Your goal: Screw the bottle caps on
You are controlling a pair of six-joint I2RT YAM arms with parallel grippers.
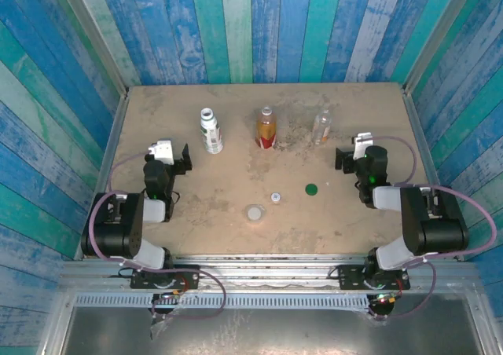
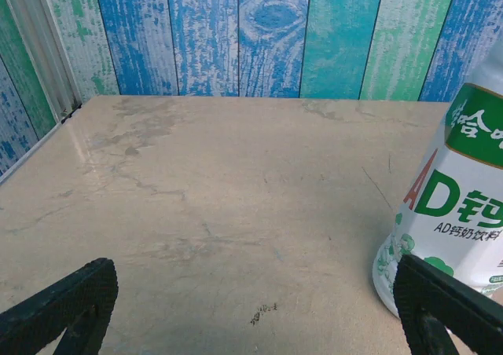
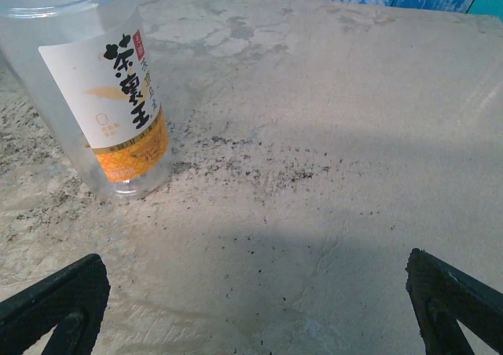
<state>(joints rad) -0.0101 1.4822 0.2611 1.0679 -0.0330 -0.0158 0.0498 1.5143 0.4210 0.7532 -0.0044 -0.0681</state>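
Walls [image 1: 47, 135] of blue-green planks hem the dusty surface [image 1: 212, 184]. Left gripper [image 1: 179, 159], jaws wide and empty, sits just beside the upright white bottle [image 1: 210, 131]. Grey cap [image 1: 254, 212] lies near the front edge, amber bottle [image 1: 267, 129] behind it, then tiny white cap [image 1: 276, 197] and green cap [image 1: 312, 188] flat on bare surface. Clear bottle [image 1: 321, 126] stands rightmost, with the right gripper [image 1: 343, 159], likewise wide and empty, near it.

High rear camera over the whole table [image 1: 220, 182]; wrist cameras low, near it, facing the plank wall [image 2: 275, 33]; table shared
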